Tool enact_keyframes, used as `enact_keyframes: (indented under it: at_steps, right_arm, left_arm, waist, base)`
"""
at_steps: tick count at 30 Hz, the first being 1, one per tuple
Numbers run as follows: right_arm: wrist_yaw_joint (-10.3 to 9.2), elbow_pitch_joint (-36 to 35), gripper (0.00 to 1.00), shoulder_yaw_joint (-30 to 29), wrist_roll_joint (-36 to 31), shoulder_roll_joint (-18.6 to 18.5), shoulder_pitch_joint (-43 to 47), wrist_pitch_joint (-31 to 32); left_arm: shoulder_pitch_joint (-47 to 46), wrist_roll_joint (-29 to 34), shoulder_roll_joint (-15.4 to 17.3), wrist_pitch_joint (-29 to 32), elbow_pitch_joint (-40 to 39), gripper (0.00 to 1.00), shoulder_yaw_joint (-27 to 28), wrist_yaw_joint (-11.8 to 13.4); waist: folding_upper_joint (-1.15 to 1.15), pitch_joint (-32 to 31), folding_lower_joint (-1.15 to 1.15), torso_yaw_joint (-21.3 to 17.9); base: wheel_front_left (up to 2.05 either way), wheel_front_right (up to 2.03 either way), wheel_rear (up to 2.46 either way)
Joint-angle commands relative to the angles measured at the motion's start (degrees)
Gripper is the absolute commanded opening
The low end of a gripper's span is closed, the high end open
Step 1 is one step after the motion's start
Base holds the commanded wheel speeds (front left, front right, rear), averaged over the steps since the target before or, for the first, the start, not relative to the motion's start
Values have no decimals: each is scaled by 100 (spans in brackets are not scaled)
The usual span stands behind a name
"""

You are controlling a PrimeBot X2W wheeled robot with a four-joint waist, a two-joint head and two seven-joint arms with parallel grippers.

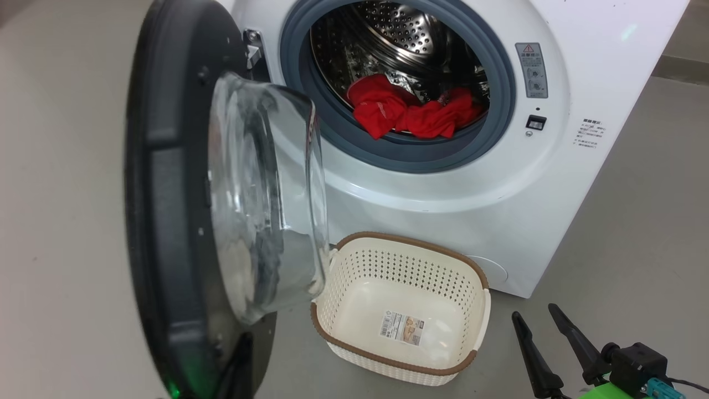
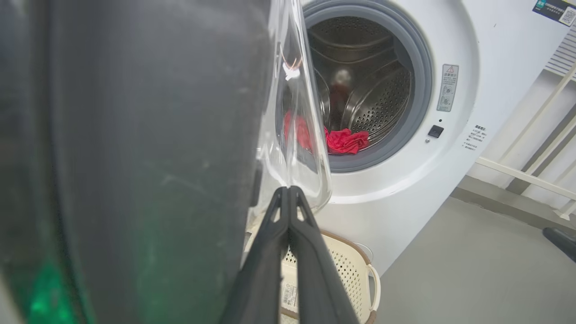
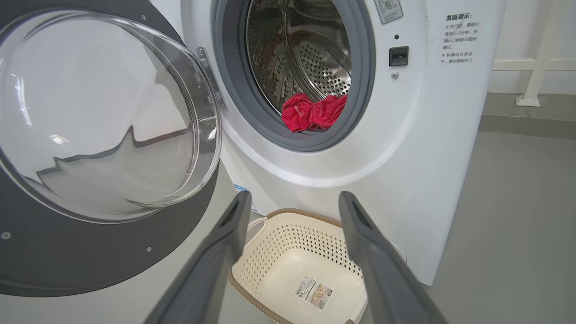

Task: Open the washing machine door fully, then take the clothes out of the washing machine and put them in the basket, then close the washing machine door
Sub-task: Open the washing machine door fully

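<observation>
The washing machine (image 1: 443,188) stands with its door (image 1: 166,183) swung out to the left, black rim and glass bowl facing me. Red clothes (image 1: 410,111) lie bunched at the drum's front lip, also seen in the wrist views (image 2: 344,140) (image 3: 312,112). The cream basket (image 1: 399,237) sits on the floor below the opening, with nothing in it but its label. My left gripper (image 2: 288,189) is shut, fingers pressed together beside the door's inner face (image 2: 157,157), tips just under the glass bowl; I cannot tell if they touch. My right gripper (image 1: 536,315) is open and holds nothing, right of the basket (image 3: 288,229).
Grey floor (image 1: 637,233) stretches to the right of the machine and to the left of the door. A white railing (image 2: 540,135) runs along the wall beyond the machine's right side. A latch slot (image 1: 535,122) sits right of the drum opening.
</observation>
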Motion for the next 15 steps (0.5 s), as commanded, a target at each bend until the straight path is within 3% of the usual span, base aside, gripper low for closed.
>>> enact_keyframes:
  at_steps: [1,15]
  right_arm:
    - [29,-160,100,123,24,-40,-149,-69]
    - [29,-176,100,125,42,-67,-182,-69]
  left_arm:
    - [-82,71,49,-36,-135,0,491,122]
    - [-238,189,49,-36,-36,0,1789,239]
  waist:
    - [0,6,0,4]
    - [0,91,0,-38]
  base:
    - [0,0,0]
    - [0,0,0]
